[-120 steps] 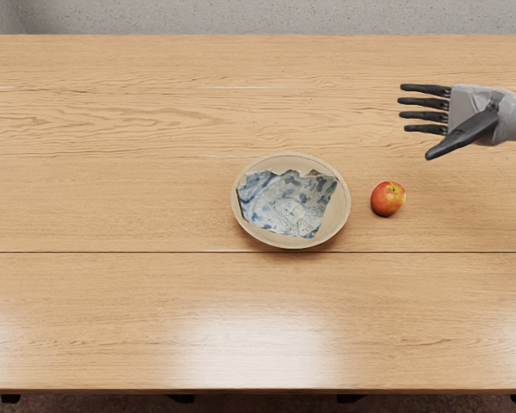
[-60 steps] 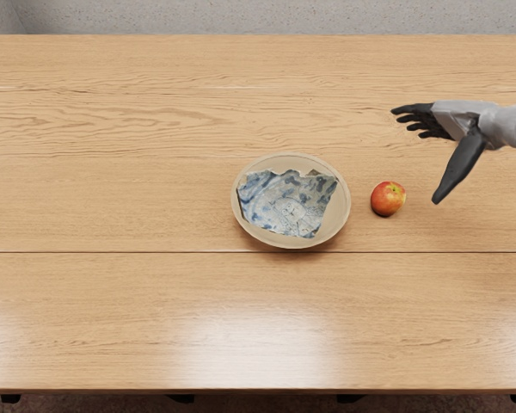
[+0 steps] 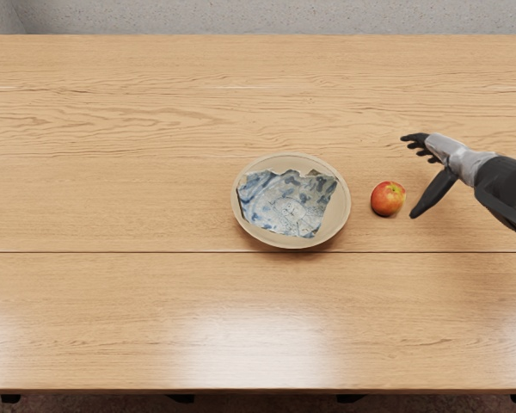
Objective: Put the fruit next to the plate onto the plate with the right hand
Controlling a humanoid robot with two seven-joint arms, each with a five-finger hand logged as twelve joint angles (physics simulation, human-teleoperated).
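Note:
A red-and-yellow apple (image 3: 387,198) lies on the wooden table just right of the plate (image 3: 291,200), a shallow beige dish with a blue-and-white pattern inside. My right hand (image 3: 423,172) comes in from the right edge and hovers a short way right of the apple, apart from it. Its fingers are spread, the thumb pointing down toward the table, and it holds nothing. The left arm does not show.
The wooden table (image 3: 155,301) stretches wide to the left and toward the front edge. A grey wall strip runs along the far edge at the top of the view.
My right hand has dropped lower and drawn nearer to the apple, with the forearm now showing at the right edge. Apple and plate have not moved.

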